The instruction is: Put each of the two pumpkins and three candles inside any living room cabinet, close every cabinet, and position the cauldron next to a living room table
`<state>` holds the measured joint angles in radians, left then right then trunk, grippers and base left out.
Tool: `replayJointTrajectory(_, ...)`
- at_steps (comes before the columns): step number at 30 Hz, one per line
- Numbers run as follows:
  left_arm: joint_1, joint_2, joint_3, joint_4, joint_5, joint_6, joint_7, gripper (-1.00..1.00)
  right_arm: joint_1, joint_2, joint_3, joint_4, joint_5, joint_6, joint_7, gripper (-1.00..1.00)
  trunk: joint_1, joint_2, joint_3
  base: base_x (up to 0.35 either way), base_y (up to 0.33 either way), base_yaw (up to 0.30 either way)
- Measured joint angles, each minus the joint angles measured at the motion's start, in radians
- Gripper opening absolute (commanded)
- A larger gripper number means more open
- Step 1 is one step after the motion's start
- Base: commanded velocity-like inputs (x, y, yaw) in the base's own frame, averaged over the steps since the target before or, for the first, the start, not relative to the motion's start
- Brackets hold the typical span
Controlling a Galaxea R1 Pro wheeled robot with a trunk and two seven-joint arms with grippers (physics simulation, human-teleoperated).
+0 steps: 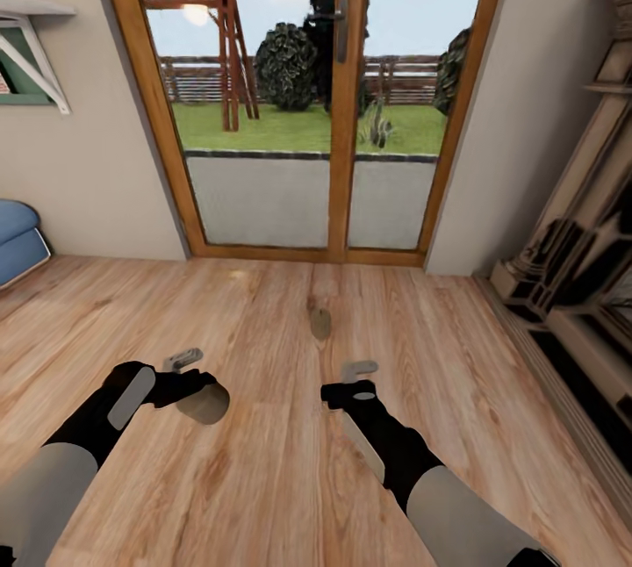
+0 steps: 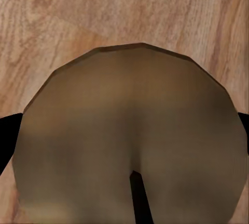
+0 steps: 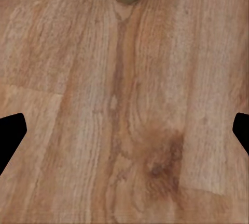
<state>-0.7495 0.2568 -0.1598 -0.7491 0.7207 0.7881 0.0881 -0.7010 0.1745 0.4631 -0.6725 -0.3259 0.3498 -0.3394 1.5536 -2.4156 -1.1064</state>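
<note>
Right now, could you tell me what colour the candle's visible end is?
Dull olive-beige; the candle shows best in the left wrist view.

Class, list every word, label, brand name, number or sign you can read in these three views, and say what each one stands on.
None: no readable text stands anywhere.
Candle held in the left gripper: plain, unmarked.
Right gripper: no label.
Wooden floor, glass doors and wall shelf: no writing or signs.

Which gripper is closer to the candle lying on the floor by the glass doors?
Right. The right gripper sits just short of the floor candle, empty and open. The left gripper is further off to the side, shut on another candle.
</note>
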Motion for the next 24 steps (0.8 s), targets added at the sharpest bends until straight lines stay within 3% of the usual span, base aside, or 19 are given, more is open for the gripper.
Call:
replayJointTrajectory(6,0.000,-0.002,-0.002,0.001,0.001,0.000,0.000,-1.00,0.000,0.000,-0.002,0.000,0.000,0.000,-0.007,1.00,0.000,0.000,0.000,0.319,-0.168,0.104)
replayJointTrajectory(14,0.000,-0.014,-0.009,0.000,-0.003,-0.001,0.000,-1.00,0.000,0.000,-0.043,0.000,0.003,0.000,-0.006,1.00,0.000,0.000,0.000,0.292,-0.215,0.074)
replayJointTrajectory(24,0.000,-0.014,-0.008,0.000,-0.004,-0.001,-0.001,-1.00,0.000,0.000,-0.046,0.000,0.003,-0.001,-0.007,1.00,0.000,0.000,0.000,0.298,-0.174,0.132)
